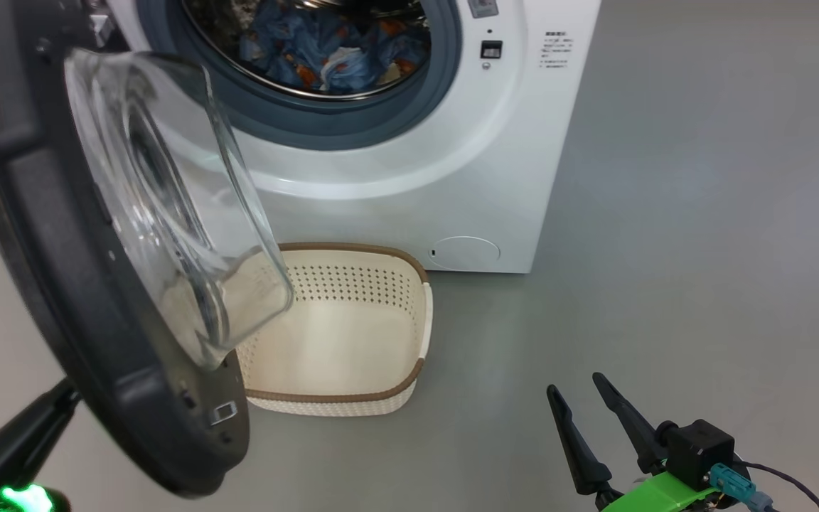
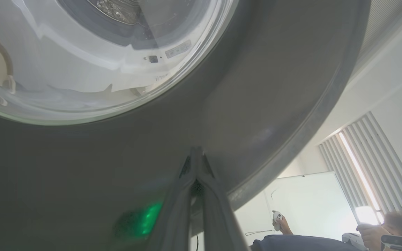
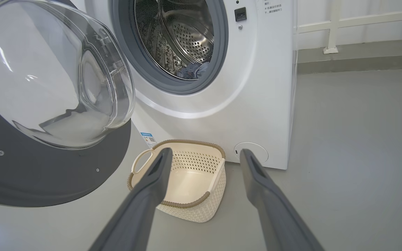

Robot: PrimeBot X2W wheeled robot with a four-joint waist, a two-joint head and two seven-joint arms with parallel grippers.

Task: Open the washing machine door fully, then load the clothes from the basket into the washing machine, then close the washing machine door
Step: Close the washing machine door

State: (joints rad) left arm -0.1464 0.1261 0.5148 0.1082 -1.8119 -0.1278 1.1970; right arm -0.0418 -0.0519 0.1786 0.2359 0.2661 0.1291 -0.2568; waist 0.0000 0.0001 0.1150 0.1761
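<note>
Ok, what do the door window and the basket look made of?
Door window: probably clear glass, glossy, with bright reflections, and see-through. Basket: cream plastic by the look, matte, with rows of punched holes and a brown woven-look rim.

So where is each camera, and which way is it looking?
Head view: up on the head, looking down at the washing machine, its open door and the empty basket; open right jaws lower right.
Left wrist view: on the left wrist, looking along shut left jaws at the door's dark face.
Right wrist view: on the right wrist, facing the washing machine between open right jaws.
Head and right wrist views share basket, door and clothes.
</note>
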